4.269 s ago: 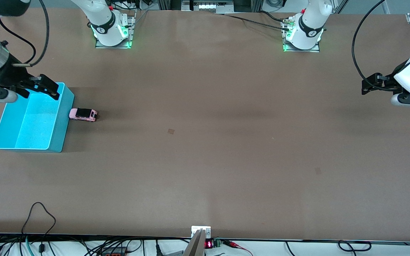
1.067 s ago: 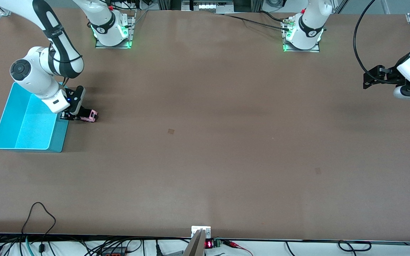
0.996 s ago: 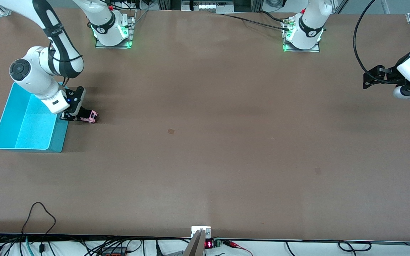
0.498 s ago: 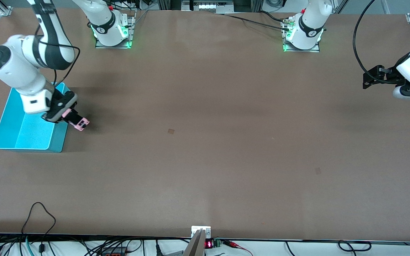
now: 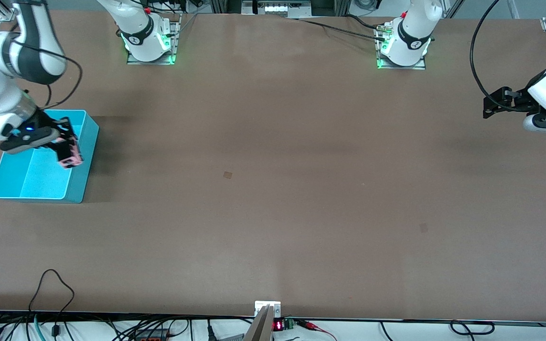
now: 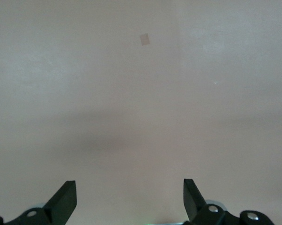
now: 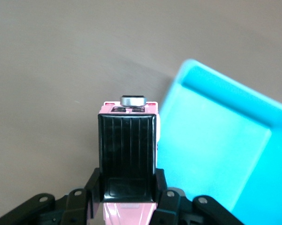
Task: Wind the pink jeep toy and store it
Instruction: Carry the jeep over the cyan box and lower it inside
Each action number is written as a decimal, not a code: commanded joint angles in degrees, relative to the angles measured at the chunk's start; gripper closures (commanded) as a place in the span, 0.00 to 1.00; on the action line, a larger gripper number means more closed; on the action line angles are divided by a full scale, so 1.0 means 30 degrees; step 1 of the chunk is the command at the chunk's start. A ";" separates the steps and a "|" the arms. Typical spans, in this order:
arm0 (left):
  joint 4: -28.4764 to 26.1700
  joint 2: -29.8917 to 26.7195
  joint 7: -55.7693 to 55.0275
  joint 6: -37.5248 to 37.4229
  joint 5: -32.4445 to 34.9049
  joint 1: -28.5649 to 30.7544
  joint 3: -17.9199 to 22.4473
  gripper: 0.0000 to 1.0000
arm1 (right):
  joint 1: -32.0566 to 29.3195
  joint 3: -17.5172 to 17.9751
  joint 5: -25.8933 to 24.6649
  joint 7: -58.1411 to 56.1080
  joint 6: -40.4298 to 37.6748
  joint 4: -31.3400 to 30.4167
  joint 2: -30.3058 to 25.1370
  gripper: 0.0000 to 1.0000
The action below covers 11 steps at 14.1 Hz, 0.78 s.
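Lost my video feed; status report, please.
Right claw shut on pink jeep toy, up over cyan bin wall. Left claw open, waiting at its table end. Nothing in the way.

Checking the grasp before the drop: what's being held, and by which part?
Right gripper holds the jeep by its sides; left gripper is open, holding nothing.

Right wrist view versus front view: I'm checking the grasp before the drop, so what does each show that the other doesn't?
Only the right wrist view shows the grip up close: the pink jeep toy clamped between the fingers, its ribbed black roof panel and a silver round part at its end.

Only the front view shows the right gripper over the cyan bin, and the left gripper waiting open over the table's left-arm end.

Both show the jeep held, part of the bin, and the brown table.
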 commanded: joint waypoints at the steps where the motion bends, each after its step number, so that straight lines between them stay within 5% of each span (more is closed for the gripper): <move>1: 0.0516 0.0200 0.0224 -0.0293 -0.0248 -0.0056 0.0050 0.00 | -0.1565 0.0257 -0.0133 0.1649 0.0577 0.0177 0.0513 1.00; 11: 0.0516 0.0200 0.0224 -0.0322 -0.0248 -0.0056 -0.0067 0.00 | -0.4907 0.0257 0.0189 0.1858 0.4652 0.0177 0.5699 1.00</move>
